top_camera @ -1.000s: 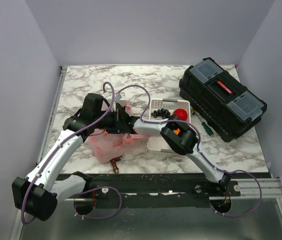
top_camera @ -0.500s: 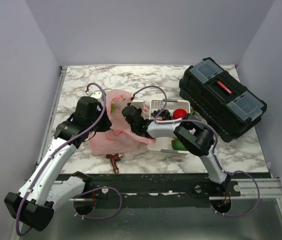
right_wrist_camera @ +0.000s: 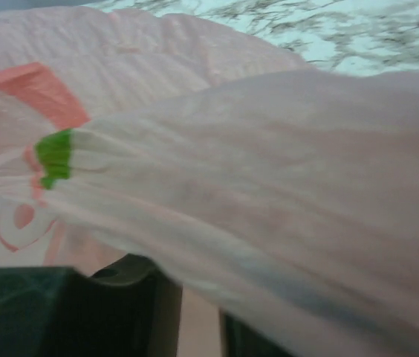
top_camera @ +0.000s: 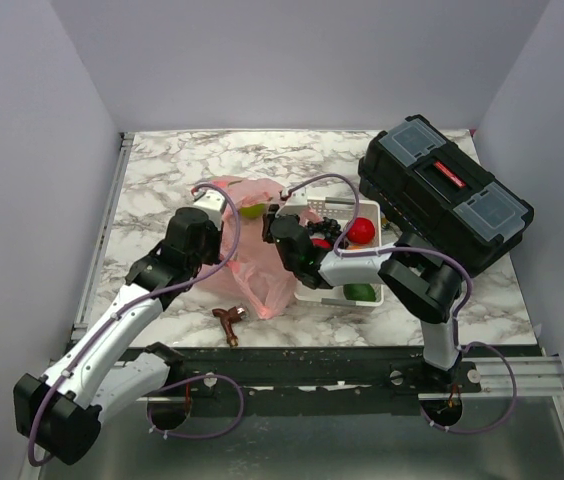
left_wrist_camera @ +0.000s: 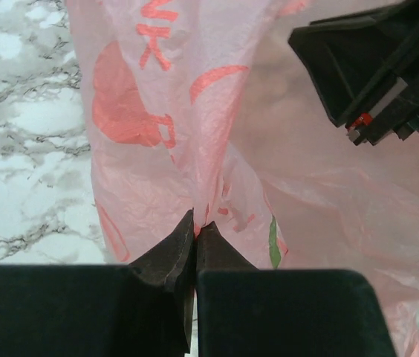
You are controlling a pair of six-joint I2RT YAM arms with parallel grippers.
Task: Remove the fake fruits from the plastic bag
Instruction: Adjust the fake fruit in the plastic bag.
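The pink plastic bag [top_camera: 254,262] hangs lifted between both grippers, its lower end near the table. My left gripper [top_camera: 220,204] is shut on a fold of its film [left_wrist_camera: 196,227]. My right gripper [top_camera: 280,228] is at the bag's other side, and film drapes over its nearly closed jaws [right_wrist_camera: 200,297]. A light green fruit [top_camera: 252,211] shows at the bag's upper edge. The white tray [top_camera: 310,290] holds a red apple [top_camera: 360,231], black grapes [top_camera: 328,224] and a dark green fruit [top_camera: 359,292]. Something orange shows beside the apple.
A large black toolbox [top_camera: 444,196] fills the right back of the marble table. A green-handled screwdriver [top_camera: 413,256] lies beside it. A small brown object [top_camera: 229,320] lies near the front edge, below the bag.
The bag has been spread out between my grippers. My right gripper has nearly closed and is now starting to open, and the right arm has swung right. The dark green fruit now shows in the tray.
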